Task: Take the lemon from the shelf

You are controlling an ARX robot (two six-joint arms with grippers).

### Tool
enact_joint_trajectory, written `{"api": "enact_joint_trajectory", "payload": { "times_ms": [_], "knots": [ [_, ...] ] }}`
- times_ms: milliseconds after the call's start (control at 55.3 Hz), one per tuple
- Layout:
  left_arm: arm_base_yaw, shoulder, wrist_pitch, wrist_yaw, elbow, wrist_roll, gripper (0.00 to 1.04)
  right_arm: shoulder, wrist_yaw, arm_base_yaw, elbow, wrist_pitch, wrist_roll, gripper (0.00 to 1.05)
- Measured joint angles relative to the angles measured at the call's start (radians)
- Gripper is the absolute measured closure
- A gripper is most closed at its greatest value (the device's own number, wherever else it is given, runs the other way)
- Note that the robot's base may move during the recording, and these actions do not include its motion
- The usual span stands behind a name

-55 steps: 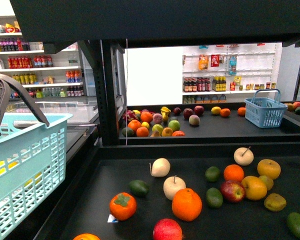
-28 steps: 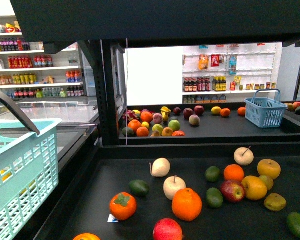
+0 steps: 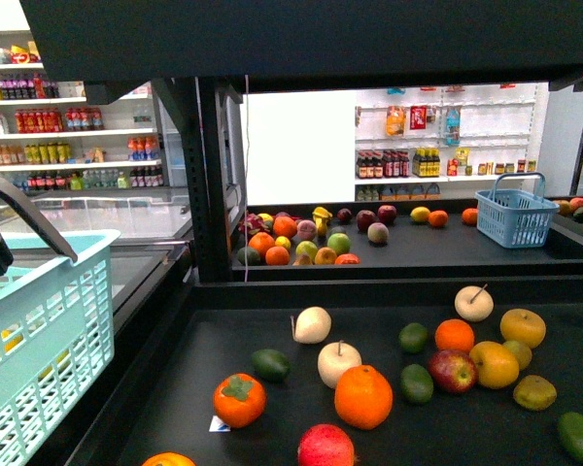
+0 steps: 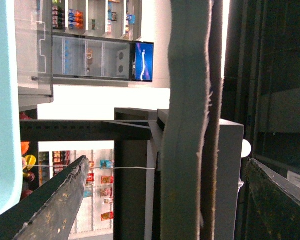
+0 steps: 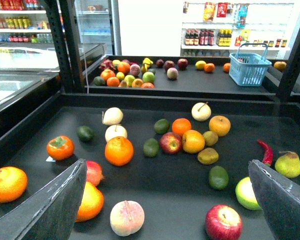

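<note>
Lower left of the front view: light turquoise plastic basket (image 3: 39, 335) with slotted walls and a dark handle (image 3: 24, 204).

Centre foreground, resting on black surface:
- Large orange (image 3: 362, 396), just beside a pale stemmed apple (image 3: 339, 363).
- Persimmon (image 3: 239, 399), left of the orange; white tag (image 3: 219, 424) touching its lower left edge.
- Dark green avocado (image 3: 270, 365), between persimmon and pale apple.
- Red apple (image 3: 452, 371), touching a yellow-orange stemmed fruit (image 3: 494, 365).

Right middle distance: light blue wire-pattern basket (image 3: 516, 216), upright.

Upper left and upper right background: white-backed shelves of bottles (image 3: 68, 121).

Right wrist view, right side: red chili pepper (image 5: 265, 151), just beside a green pear (image 5: 289, 164).
</note>
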Motion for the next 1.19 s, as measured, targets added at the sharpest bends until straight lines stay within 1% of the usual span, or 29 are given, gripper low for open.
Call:
{"api": "enact_joint_trajectory", "payload": {
  "times_ms": [127,235,325,524,814,1193],
  "knots": [
    [0.006,-0.006,0.0,0.023,-0.046,0.018,0.08,0.0,0.0,0.0,0.0,0.0,0.0,0.07],
    [0.029,-0.052,0.0,0.049,-0.145,0.071,0.08,0.0,0.0,0.0,0.0,0.0,0.0,0.07],
    [0.045,-0.116,-0.002,0.052,-0.22,0.125,0.08,0.0,0.0,0.0,0.0,0.0,0.0,0.07],
    [0.053,-0.163,-0.038,0.053,-0.256,0.177,0.08,-0.001,0.0,0.0,0.0,0.0,0.0,0.07],
    [0.035,-0.226,-0.128,0.048,-0.296,0.22,0.08,-0.001,0.0,0.0,0.0,0.0,0.0,0.07],
    [0.019,-0.31,-0.184,0.035,-0.337,0.252,0.08,-0.001,0.0,0.0,0.0,0.0,0.0,0.07]
  ]
}}
